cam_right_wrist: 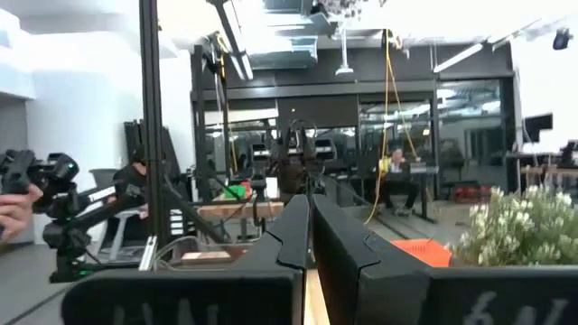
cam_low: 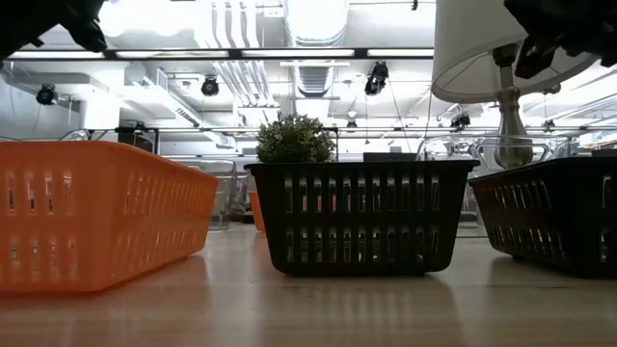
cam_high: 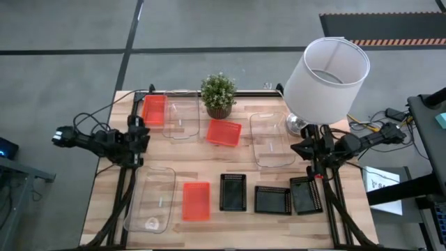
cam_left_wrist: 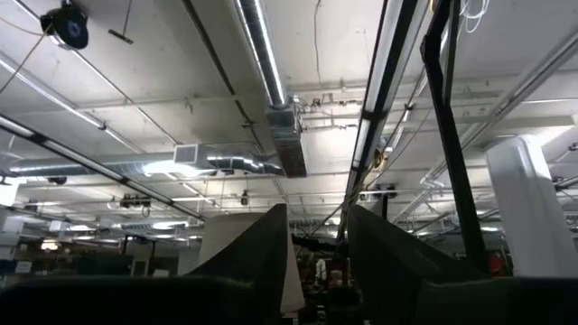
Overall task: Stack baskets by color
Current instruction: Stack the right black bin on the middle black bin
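Note:
Three red-orange baskets (cam_high: 155, 110) (cam_high: 224, 132) (cam_high: 196, 201), three clear baskets (cam_high: 181, 118) (cam_high: 272, 139) (cam_high: 151, 199) and three black perforated baskets (cam_high: 233, 192) (cam_high: 272, 199) (cam_high: 306, 194) rest flat on the wooden table. My left gripper (cam_high: 143, 136) hovers at the left edge; in its wrist view its fingers (cam_left_wrist: 262, 253) stand apart, tipped up toward the ceiling, with nothing between them. My right gripper (cam_high: 301, 148) hovers at the right edge, its fingers (cam_right_wrist: 293, 230) shut together and empty.
A potted green plant (cam_high: 218, 94) stands at the far middle of the table. A white-shaded lamp (cam_high: 327, 77) stands at the far right, close beside my right arm. Bare wood lies in the table's middle between the rows (cam_high: 209, 164). A person (cam_right_wrist: 135, 181) shows in the room beyond.

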You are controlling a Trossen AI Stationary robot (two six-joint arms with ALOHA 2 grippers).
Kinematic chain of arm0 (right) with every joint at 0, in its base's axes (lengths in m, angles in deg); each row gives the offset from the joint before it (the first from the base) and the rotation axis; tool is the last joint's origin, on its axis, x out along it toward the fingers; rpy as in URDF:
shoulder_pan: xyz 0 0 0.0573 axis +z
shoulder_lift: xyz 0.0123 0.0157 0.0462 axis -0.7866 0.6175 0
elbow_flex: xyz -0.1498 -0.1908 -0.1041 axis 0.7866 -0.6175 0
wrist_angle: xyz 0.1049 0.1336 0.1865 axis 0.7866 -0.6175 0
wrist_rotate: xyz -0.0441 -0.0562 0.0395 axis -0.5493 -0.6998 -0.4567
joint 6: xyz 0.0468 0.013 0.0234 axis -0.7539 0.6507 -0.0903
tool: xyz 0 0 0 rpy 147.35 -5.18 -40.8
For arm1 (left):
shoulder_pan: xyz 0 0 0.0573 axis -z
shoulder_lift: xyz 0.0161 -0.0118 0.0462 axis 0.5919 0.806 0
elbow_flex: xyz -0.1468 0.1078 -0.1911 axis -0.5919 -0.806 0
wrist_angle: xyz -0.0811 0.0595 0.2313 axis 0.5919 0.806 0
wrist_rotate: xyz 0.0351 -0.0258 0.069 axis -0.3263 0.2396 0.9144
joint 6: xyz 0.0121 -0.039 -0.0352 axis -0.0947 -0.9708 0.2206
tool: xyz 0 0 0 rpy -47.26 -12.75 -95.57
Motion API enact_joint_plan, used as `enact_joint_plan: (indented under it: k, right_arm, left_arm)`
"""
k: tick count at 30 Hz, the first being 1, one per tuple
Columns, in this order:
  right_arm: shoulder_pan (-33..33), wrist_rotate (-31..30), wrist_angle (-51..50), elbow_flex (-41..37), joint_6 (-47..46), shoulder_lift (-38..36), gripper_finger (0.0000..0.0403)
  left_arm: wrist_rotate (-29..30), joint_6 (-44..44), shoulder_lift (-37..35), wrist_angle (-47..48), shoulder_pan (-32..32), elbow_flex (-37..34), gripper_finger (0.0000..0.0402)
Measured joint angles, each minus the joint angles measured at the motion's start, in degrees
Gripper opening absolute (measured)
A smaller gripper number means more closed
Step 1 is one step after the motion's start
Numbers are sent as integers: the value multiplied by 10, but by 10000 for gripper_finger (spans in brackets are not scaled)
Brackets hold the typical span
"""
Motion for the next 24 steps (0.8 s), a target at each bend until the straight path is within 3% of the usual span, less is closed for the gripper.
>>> enact_joint_plan:
  k: [8,14,24]
  right_arm:
    - [0,-30,3,61,45,122,9]
    - [0,-28,3,123,78,204,9]
    - [1,-26,-7,210,97,341,9]
  left_arm:
    - [-1,-80,43,-43,0,1,102]
    - [-42,-133,121,-76,0,17,102]
    - [-42,-136,234,-120,0,83,102]
